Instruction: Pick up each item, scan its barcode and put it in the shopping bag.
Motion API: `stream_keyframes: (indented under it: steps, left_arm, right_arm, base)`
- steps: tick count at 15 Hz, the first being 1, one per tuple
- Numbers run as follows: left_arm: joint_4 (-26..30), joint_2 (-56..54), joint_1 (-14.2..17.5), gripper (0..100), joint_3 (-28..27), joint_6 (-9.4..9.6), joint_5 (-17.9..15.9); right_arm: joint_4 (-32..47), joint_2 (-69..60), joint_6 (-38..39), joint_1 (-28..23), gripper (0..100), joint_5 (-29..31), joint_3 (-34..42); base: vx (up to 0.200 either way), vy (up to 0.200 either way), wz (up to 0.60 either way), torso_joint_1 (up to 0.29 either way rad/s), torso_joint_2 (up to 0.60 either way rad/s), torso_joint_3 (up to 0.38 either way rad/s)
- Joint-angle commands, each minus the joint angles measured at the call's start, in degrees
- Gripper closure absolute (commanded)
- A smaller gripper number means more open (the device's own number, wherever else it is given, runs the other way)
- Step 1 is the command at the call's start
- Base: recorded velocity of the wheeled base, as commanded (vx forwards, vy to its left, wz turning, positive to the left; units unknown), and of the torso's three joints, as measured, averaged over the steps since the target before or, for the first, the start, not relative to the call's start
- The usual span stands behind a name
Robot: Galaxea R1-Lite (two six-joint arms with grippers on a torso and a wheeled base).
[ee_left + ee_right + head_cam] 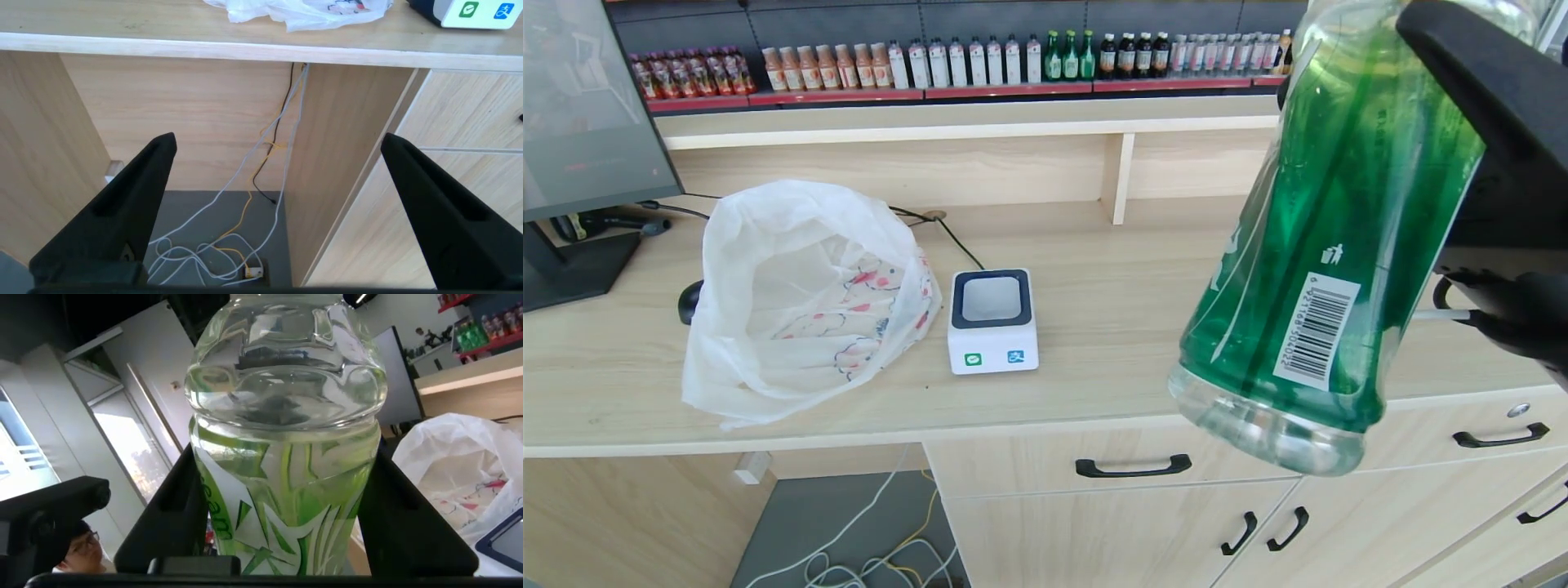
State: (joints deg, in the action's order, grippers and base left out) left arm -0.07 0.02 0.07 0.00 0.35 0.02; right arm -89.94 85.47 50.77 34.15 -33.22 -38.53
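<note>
A clear bottle with a green label point(1327, 245) hangs high and close at the right of the head view, tilted bottom-down, its barcode facing me. My right gripper point(1486, 163) is shut on the bottle point(286, 457), a finger point(176, 514) on each side. The white scanner box point(992, 321) sits on the wooden counter point(1127, 302), left of the bottle and well below it. Beside it on the left lies the white shopping bag point(805, 298), mouth open. My left gripper point(282, 212) hangs open higher than the counter edge, nothing between its fingers point(131, 212).
A monitor on a stand point(580, 147) occupies the counter's far left, with a dark mouse point(689, 302) beside the bag. Shelves of bottles point(964, 61) line the back wall. Drawers with black handles point(1131, 467) front the counter; loose cables point(245, 237) lie in the open bay beneath.
</note>
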Motion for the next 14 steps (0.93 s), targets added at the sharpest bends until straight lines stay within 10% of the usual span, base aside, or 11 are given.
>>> stream_keyframes:
  steps: [1,14]
  left_arm:
    - [-0.01,-0.02,0.01,0,0.00,0.00,0.06]
    - [-0.01,-0.02,0.01,0,0.00,0.00,0.06]
  right_arm:
    - [-0.06,-0.13,-0.06,0.04,100,0.00,0.04]
    - [-0.06,0.31,-6.56,1.80,100,0.00,1.97]
  base:
    - [0.000,0.000,0.00,0.000,0.00,0.000]
    - [0.000,0.000,0.00,0.000,0.00,0.000]
